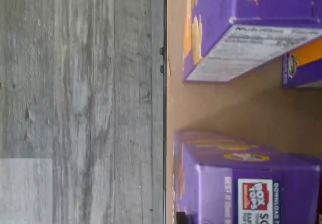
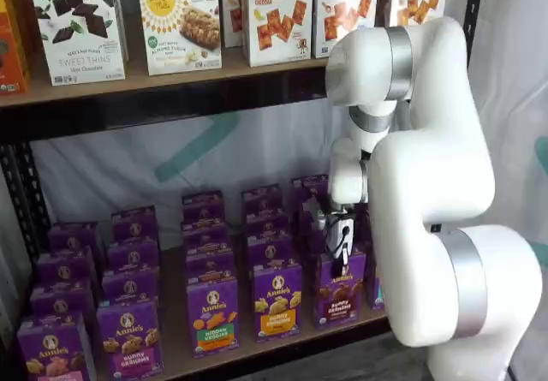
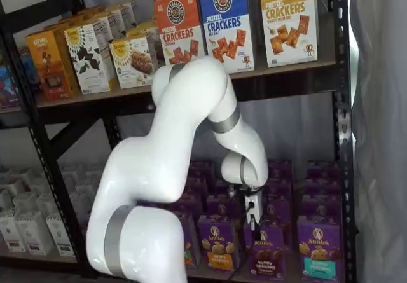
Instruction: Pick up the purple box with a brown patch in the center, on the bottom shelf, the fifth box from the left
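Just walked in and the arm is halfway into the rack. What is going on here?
A white robot arm is reaching toward the bottom shelf, which is lined with purple Annie's cartons. Its gripper is at the top of the purple box with dark brown bunny cookies on its front, seen in both shelf views. The box stands upright in the front row, not yet gripped or lifted. The fingers look nearly closed.

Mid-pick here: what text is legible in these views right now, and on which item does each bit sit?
"Annie's" and "bunny grahams": the purple box under the gripper.
"Annie's": the yellow-banded carton beside it.
"PRETZEL CRACKERS": the red-topped box on the upper shelf.
"SWEET THINS": the white box.
"Simple Mills": the box beside that.
"BOX TOPS": the carton top in the wrist view.
Finer print is too blurred.
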Robot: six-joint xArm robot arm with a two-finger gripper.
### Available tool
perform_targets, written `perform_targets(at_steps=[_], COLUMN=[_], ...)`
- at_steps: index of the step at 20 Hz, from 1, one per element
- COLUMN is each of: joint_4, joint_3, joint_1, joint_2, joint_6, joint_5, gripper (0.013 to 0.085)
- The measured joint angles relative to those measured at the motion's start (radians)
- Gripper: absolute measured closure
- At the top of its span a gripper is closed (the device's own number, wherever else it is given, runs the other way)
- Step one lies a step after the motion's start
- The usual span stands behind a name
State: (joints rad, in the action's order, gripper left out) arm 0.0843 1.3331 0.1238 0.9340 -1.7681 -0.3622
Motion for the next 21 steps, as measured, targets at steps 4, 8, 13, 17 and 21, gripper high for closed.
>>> perform_targets(at_steps=[4,8,13,17,21], joint_4=[0.011,-0.010,0.062,0.132,0.115], joint_3=[-0.053,-0.124,-0.228,-0.311,-0.387], joint_1=[-0.007,-0.010,-0.021,-0.034,-0.042], joint_2=[-0.042,-0.094,-0.174,-0.252,-0.330], joint_6=[-0.004,0.019,-0.039,-0.091,-0.067], joint_5=[-0.001,0.001,0.009,0.007,0.000], gripper=[0.0610,0.0610,0.0610,0.0610,0.0610])
